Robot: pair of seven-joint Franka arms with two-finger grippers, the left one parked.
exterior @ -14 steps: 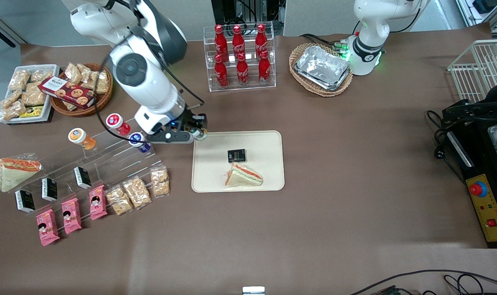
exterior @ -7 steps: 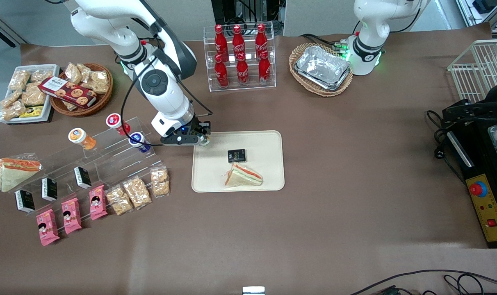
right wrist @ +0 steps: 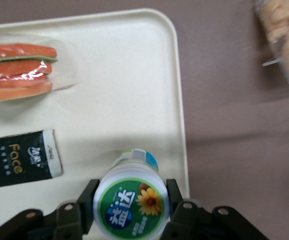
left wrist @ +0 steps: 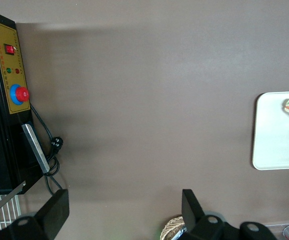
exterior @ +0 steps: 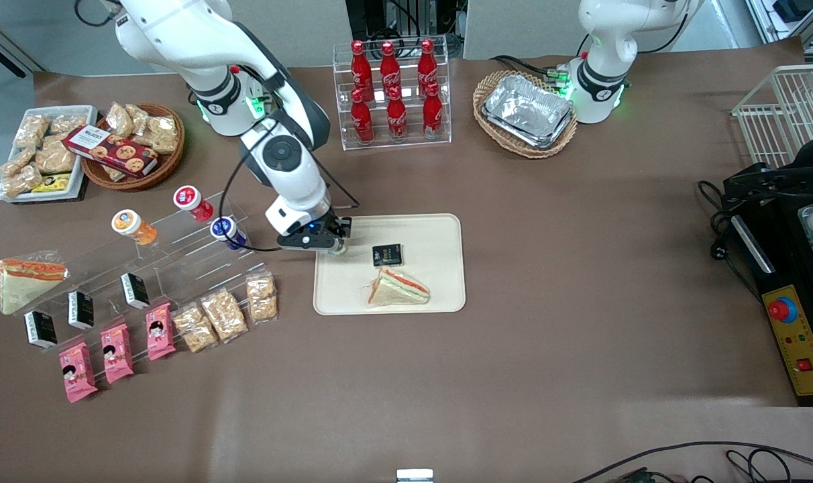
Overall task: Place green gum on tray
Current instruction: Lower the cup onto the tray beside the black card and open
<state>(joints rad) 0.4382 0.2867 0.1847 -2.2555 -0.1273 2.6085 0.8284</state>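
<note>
gripping the green gum upright by its sides, the gripper has its fingers clamped on the bottle over the tray, at the edge toward the working arm's end, beside a black packet and a wrapped sandwich.

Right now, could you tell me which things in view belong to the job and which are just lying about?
Job:
green gum, held over the tray
tray
gripper, shut on the gum

Lying about:
wrapped sandwich on the tray
black packet on the tray
blue-lidded bottle
cola bottles
</note>
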